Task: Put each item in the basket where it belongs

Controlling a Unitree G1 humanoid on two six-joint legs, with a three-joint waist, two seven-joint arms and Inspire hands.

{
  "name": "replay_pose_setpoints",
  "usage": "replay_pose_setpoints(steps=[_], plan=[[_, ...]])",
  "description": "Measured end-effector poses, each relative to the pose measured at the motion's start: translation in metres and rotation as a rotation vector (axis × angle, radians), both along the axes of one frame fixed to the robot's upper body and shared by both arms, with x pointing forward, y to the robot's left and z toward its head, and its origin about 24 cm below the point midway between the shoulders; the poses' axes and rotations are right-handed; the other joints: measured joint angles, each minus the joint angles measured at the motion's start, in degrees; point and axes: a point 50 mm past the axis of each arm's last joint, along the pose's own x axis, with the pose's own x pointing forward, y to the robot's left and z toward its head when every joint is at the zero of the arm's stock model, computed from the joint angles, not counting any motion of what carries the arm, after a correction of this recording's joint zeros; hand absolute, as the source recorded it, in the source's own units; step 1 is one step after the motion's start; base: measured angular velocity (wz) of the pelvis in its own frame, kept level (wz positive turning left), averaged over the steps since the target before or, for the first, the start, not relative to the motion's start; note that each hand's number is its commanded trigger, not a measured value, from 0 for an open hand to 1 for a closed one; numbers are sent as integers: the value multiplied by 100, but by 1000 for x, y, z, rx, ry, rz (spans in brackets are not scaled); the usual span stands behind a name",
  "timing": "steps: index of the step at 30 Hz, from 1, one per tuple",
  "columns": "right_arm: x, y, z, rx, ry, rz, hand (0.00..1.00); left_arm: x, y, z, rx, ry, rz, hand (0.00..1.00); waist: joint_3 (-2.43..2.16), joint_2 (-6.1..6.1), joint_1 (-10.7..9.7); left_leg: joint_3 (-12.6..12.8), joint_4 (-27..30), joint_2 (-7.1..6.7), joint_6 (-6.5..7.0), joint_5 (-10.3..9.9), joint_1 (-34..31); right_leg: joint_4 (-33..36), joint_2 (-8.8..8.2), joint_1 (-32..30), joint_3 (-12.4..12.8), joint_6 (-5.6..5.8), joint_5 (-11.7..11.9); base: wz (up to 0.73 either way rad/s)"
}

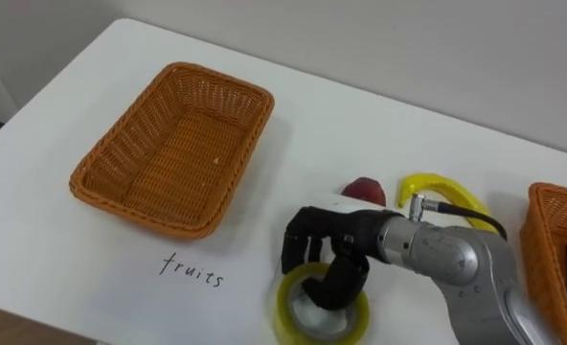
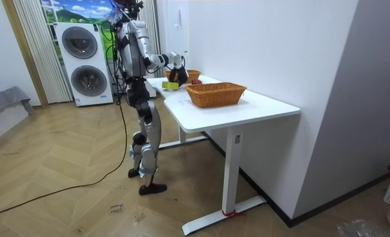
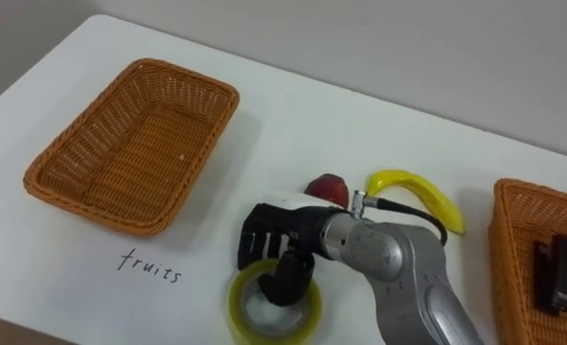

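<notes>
tape roll [image 1: 283,305]: nearest thing of the lot, lying flat at the near edge of the desk [image 1: 73,249], hole facing up. Just a ring, so no long axis to line up with.

robot hand [image 1: 327,240]: the right one, parked directly on top of the tape roll, knuckles up, wrist tipped down.

grip: thumb poked down into the roll's hole, fingers [image 1: 301,251] curled over the outside of the wall on the roll's far-left side. Reads as clamped on that wall, tbh. Not lifted yet though.

arm: in from the right of the tape roll, forearm low over the desk and slanting down toward it.

"fruits" scribble [image 1: 193,270]: left of the tape roll, handwritten on a sheet of white paper on the desk.

right basket [image 3: 523,259]: well off to the right of the tape roll, dark office-looking thing [image 3: 555,268] already inside. Probably where the roll belongs, so a lift and a sweep to the right, on the same side as the arm doing the holding. No reaching across, nice.

red fruit [image 1: 364,190]: just beyond the tape roll, tucked behind the wrist.

banana [image 3: 413,189]: beyond the tape roll and a bit right, just beside the red fruit.

left basket [image 1: 169,144]: beyond the tape roll and well to the left, past the scribble, bare weave showing.
</notes>
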Motion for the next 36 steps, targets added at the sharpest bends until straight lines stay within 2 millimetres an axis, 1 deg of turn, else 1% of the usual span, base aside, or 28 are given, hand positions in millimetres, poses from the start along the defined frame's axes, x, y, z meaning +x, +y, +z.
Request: replay_pose_setpoints(steps=[9,11,12,14,16,17,19,20,22,23,24,25,26,27,29,31,33,36], plan=[[-1,0,1,33,9,23,100,2,0,1,2,-20,-1,0,3,5,-15,12,14,0,2,1,11,-1,-1,-3,-16,0,0,0],[0,-4,5,98,13,21,100,2,0,1,5,-26,11,0,7,9,-129,9,16,-1,2,1,6,0,-7,0,-13,0,0,2],[0,-6,8,121,8,16,100,1,1,1,4,-26,18,0,11,16,-146,10,17,-1,2,1,8,0,-6,2,-8,0,0,0],[1,-13,22,196,-53,-8,100,-2,3,1,10,-25,35,0,21,31,-271,17,26,-1,2,1,11,1,-4,3,19,0,0,-2],[3,-20,30,245,-106,-38,100,-4,3,1,11,-27,35,0,24,38,-387,32,35,-1,2,1,19,0,-4,12,26,0,0,0],[4,-24,31,264,-119,-56,100,-4,3,1,10,-31,36,0,24,38,-403,51,35,0,2,1,30,0,-1,15,50,0,0,-10],[4,-43,35,315,-160,-140,100,-7,1,1,1,-45,65,0,24,48,-476,132,25,0,2,1,106,2,5,68,119,1,0,-14],[4,-47,36,317,-176,-159,100,-9,1,0,2,-47,69,0,22,53,-502,138,25,-1,2,1,110,2,5,71,129,1,0,-7],[0,-65,42,319,-248,-250,100,-12,3,1,8,-55,86,0,21,56,-583,167,23,1,2,1,112,2,11,63,146,1,1,-5],[-1,-72,45,320,-283,-283,100,-17,4,0,13,-43,101,0,18,75,-644,183,23,4,2,0,118,3,17,62,163,1,1,-8],[-2,-75,46,321,-298,-299,100,-19,5,0,15,-39,108,0,16,89,-657,202,23,6,1,0,125,5,21,58,176,0,1,-9],[-2,-81,49,327,-333,-335,100,-19,5,0,24,-39,114,0,7,117,-710,218,16,7,1,-1,129,7,25,48,197,-2,3,-6],[-3,-84,51,338,-350,-353,100,-20,6,0,29,-38,118,0,8,133,-738,218,4,6,1,-1,129,7,24,45,195,-2,3,-4],[-4,-89,55,367,-388,-386,100,-24,6,0,32,-33,125,0,2,153,-779,217,-5,4,1,-1,125,6,23,33,198,-1,4,0],[-5,-95,61,402,-445,-427,100,-27,6,-1,33,-33,133,0,-20,189,-842,219,-2,4,1,-1,128,1,22,36,196,-1,4,0],[-5,-102,66,429,-520,-483,100,-32,5,-1,32,-27,139,0,-54,238,-885,251,1,3,1,-1,160,2,22,46,201,-1,4,-6],[-5,-106,69,438,-564,-514,100,-38,2,-3,24,-21,163,0,-65,266,-958,256,3,-2,2,0,174,-3,14,65,222,2,2,-2],[-6,-114,73,450,-627,-579,100,-43,-1,-4,12,-19,195,0,-65,264,-987,294,16,-3,1,0,210,-9,14,92,251,9,-3,-4]])
